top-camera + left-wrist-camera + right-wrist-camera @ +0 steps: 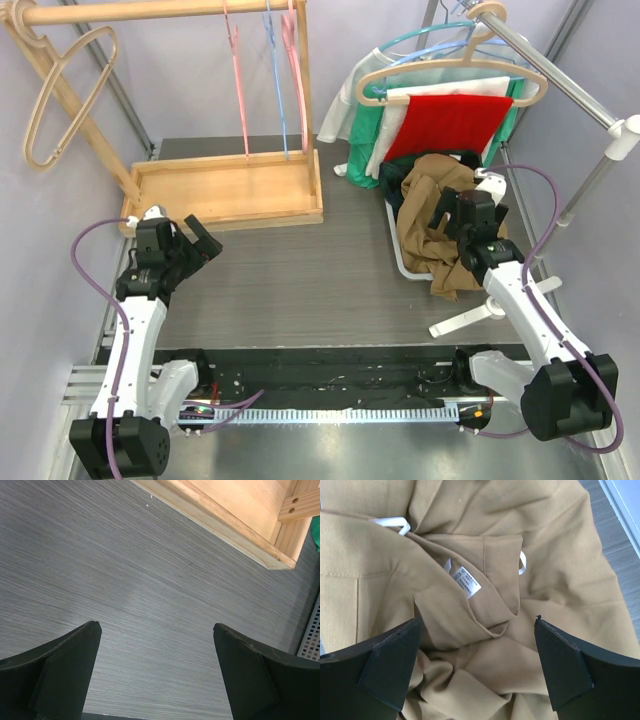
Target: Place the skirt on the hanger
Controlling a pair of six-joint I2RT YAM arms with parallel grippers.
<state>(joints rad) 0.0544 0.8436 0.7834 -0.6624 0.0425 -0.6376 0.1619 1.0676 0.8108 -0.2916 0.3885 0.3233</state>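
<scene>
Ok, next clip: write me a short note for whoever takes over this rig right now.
Left gripper: open, empty, over the bare table near the wooden rack.
Right gripper: open, poised over the skirt, not closed on it.
The skirt lies crumpled in a heap on the right side of the table.
Bare hangers hang on the rack's rail.
Done: nothing yet.
Left: grasp the skirt, fetch a hanger, put the skirt on it.

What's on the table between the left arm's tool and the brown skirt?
Just the rim of a light basket, right by the skirt: the top view shows otherwise bare grey table between the left tool and the skirt. The wooden rack's base sits just behind that stretch.
</scene>
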